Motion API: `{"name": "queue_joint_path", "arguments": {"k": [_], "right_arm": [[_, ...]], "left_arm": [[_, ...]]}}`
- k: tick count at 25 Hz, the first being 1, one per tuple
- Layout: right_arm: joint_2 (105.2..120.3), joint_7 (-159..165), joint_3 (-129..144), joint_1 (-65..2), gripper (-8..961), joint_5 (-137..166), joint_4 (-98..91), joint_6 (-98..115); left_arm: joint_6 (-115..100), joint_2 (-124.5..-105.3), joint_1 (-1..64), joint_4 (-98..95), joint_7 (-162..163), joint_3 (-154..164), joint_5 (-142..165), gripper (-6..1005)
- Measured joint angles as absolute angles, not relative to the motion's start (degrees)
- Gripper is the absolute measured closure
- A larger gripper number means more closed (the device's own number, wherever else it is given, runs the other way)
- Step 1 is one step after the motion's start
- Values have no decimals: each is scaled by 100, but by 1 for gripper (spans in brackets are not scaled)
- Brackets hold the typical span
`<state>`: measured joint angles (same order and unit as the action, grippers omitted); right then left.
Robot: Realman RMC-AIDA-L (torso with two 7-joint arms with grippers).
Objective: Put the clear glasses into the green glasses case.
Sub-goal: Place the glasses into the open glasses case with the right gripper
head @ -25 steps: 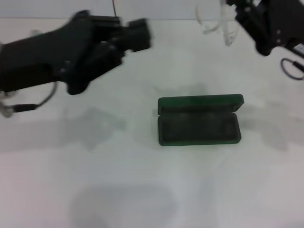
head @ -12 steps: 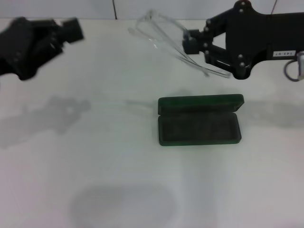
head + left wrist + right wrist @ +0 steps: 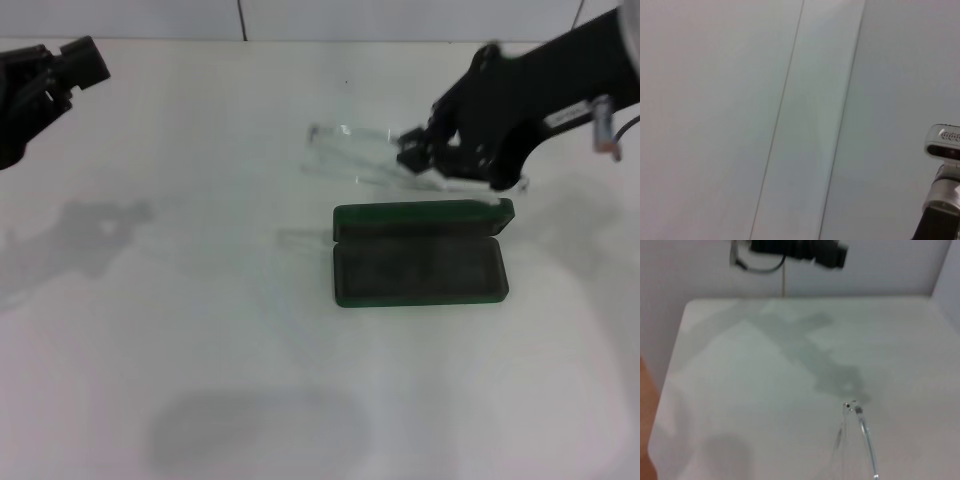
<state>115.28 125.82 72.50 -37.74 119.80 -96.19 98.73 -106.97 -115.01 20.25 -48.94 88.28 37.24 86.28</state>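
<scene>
My right claw is closed on the middle of the clear glasses, held above the counter just beyond the open green glasses case. I judge them light, springy and slippery. My left claw idles far left; it is nearly closed.

You have bare white tabletop on the near side and left side of the open dark green hinged glasses case; nothing stands there. Over the case's far edge the way is crowded: the right end effector hangs just beyond the raised lid with the clear plastic wraparound glasses jutting toward the left. The left end effector sits well apart at the far left corner.
</scene>
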Motion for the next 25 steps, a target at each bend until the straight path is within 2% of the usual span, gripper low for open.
{"name": "queue_joint_path", "arguments": {"k": [7, 19, 25], "right_arm": [[11587, 13202, 8487, -4308, 882, 12833, -9027, 9836], [11602, 13477, 9531, -4280, 882, 13808, -8619, 9172], [11602, 13438, 10035, -4318, 882, 14213, -8260, 8715]], "left_arm": [[-10590, -11532, 2029, -4534, 8580, 3725, 8657, 909], [-10382, -11484, 2018, -4509, 8564, 3695, 8722, 909], [-10374, -11583, 2146, -4504, 8475, 3700, 8704, 909]]}}
